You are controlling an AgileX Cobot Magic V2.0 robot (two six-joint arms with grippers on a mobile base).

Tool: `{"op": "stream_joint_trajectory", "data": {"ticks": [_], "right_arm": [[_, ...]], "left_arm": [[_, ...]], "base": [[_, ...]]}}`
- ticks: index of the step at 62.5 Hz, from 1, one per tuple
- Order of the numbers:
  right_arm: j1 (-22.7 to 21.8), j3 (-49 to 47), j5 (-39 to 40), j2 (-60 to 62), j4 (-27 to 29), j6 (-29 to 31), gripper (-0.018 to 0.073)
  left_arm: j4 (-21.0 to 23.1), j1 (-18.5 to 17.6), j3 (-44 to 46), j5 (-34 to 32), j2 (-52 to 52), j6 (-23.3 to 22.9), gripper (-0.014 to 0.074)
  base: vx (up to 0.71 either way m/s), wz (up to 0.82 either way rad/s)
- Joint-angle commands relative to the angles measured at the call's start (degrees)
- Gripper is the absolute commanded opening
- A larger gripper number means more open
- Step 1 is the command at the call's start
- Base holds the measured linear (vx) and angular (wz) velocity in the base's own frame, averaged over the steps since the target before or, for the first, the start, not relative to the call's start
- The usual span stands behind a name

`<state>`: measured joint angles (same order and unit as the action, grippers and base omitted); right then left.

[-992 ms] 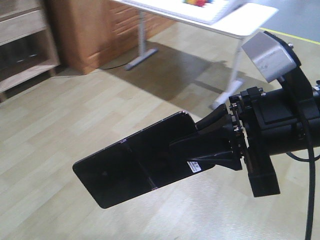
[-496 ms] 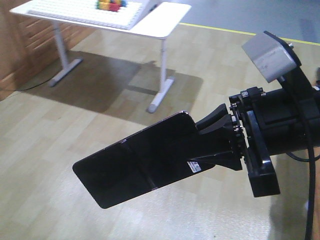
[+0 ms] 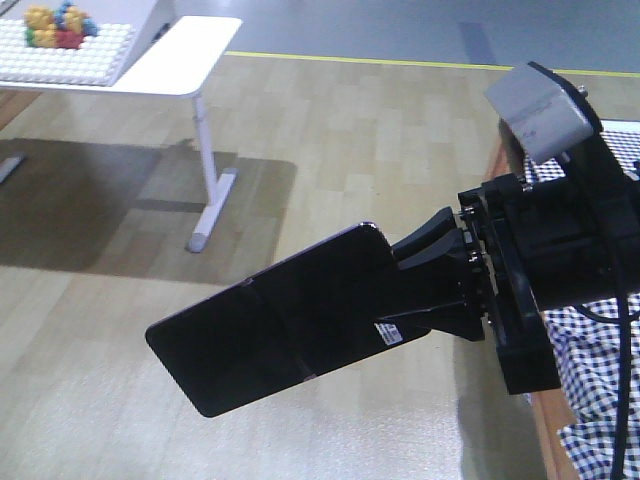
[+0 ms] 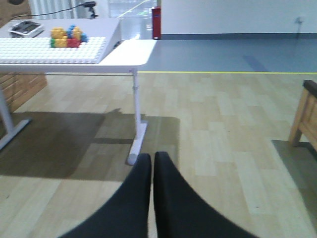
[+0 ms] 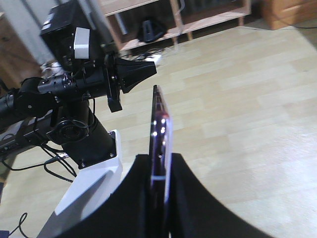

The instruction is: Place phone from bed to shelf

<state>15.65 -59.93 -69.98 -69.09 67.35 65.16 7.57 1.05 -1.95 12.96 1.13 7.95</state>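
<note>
The phone (image 3: 270,335), a glossy black slab with a crease and a white sticker, hangs in the air over the wooden floor. My right gripper (image 3: 385,290) is shut on its right end. In the right wrist view the phone (image 5: 159,129) stands edge-on, clamped between the two black fingers (image 5: 190,198). A corner of the bed (image 3: 590,385) with checked bedding shows at the lower right. The pale wooden shelf (image 5: 198,17) runs along the top of the right wrist view. My left gripper (image 4: 152,156) is shut with nothing in it; it also shows as the left gripper (image 5: 148,69) beside the phone's tip.
A white table (image 3: 170,75) with a studded board and coloured blocks (image 3: 60,25) stands at the upper left, its leg (image 3: 208,190) on the floor. A wooden frame piece (image 4: 303,116) stands at the right of the left wrist view. My white base (image 5: 94,183) sits below the left arm.
The whole view has swung: the white table slid to the left of the frame, the brown cabinet left view, and the checked bed came in at the right. The phone stays gripped the same way.
</note>
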Motion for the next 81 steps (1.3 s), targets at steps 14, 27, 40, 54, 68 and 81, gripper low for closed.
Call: {"op": "stream_joint_trajectory", "data": {"ticks": [14, 27, 40, 54, 68, 81], "right_arm": [[-0.08, -1.34, -3.93, 1.33, 5.41, 0.16, -0.0004], [-0.08, -1.34, -3.93, 1.33, 5.41, 0.16, -0.0004], [-0.08, -1.34, -3.93, 1.33, 5.41, 0.16, -0.0004], [-0.08, -1.34, -3.93, 1.33, 5.41, 0.16, -0.0004], [-0.08, -1.34, -3.93, 1.33, 5.41, 0.16, -0.0004], [-0.08, -1.34, -3.93, 1.33, 5.41, 0.16, -0.0004]], "left_arm": [[0.34, -0.16, -0.03, -3.91, 0.29, -0.22, 0.0001], [0.34, -0.16, -0.03, -3.91, 0.29, -0.22, 0.0001], [0.34, -0.16, -0.03, -3.91, 0.29, -0.22, 0.0001], [0.34, -0.16, -0.03, -3.91, 0.29, -0.22, 0.0001], [0.34, -0.16, -0.03, -3.91, 0.29, -0.22, 0.0001], [0.34, -0.16, -0.03, -3.91, 0.29, -0.22, 0.0001]], "base": [[0.20, -0.31], [0.23, -0.16], [0.26, -0.08], [0.27, -0.04], [0.28, -0.01], [0.28, 0.02]]}}
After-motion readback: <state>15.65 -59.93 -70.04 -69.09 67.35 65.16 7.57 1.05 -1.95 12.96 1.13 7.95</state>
